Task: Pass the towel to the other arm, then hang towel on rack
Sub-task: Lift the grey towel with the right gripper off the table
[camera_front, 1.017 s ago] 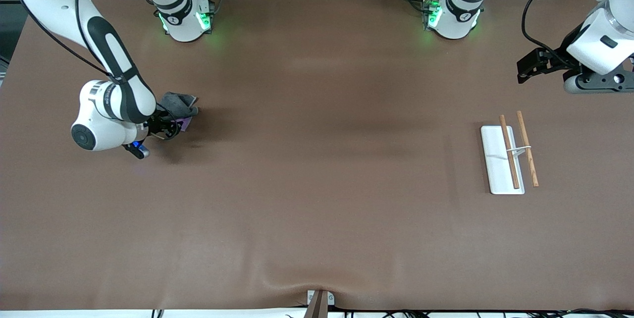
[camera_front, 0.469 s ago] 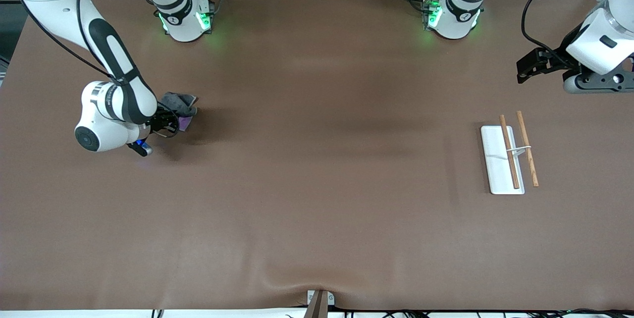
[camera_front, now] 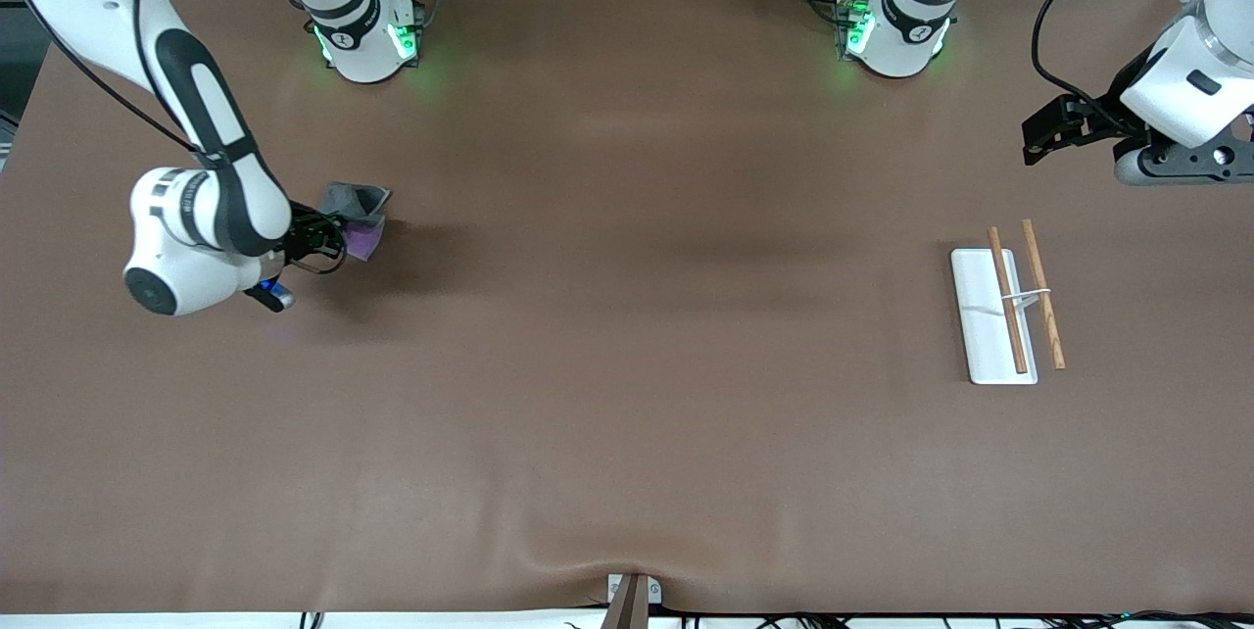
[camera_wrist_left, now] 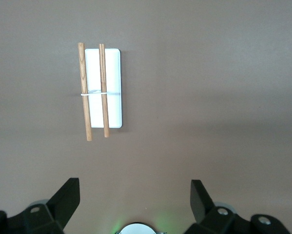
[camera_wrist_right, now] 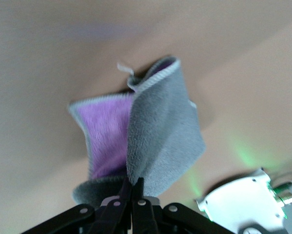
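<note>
The right gripper (camera_front: 328,235) (camera_wrist_right: 132,191) is clamped on a corner of the towel (camera_front: 357,215) (camera_wrist_right: 146,136), which hangs grey and purple over the table (camera_front: 627,364) at the right arm's end. The left gripper (camera_front: 1040,137) (camera_wrist_left: 135,200) waits, jaws apart, over the rack (camera_front: 1005,311) (camera_wrist_left: 101,89) at the left arm's end. No readable writing shows

No readable text, label, brand, number or sign anywhere: none on the table, the arms or the clutter at the table's back edge.
</note>
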